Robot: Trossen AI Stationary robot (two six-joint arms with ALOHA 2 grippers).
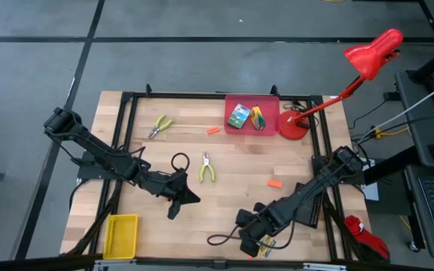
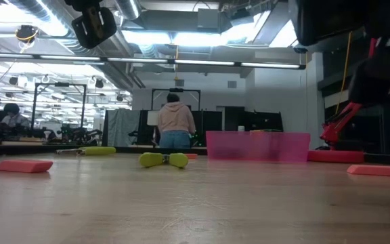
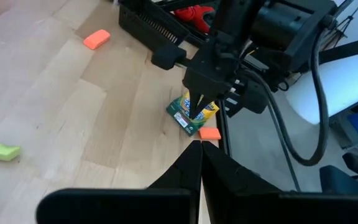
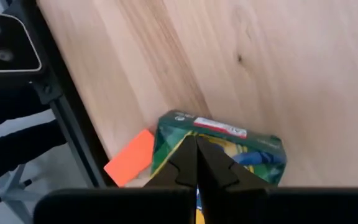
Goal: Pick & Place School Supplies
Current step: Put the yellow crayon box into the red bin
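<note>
Grey floor [image 1: 36,60]; ceiling light strips [image 2: 181,62]; person [image 2: 175,122] standing beyond table.

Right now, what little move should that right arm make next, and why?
Probably reopen and settle lower: the right gripper has shut over the crayon box at the table's near edge, but the box is not seen between its fingers. The red bin already holds other boxes.
</note>
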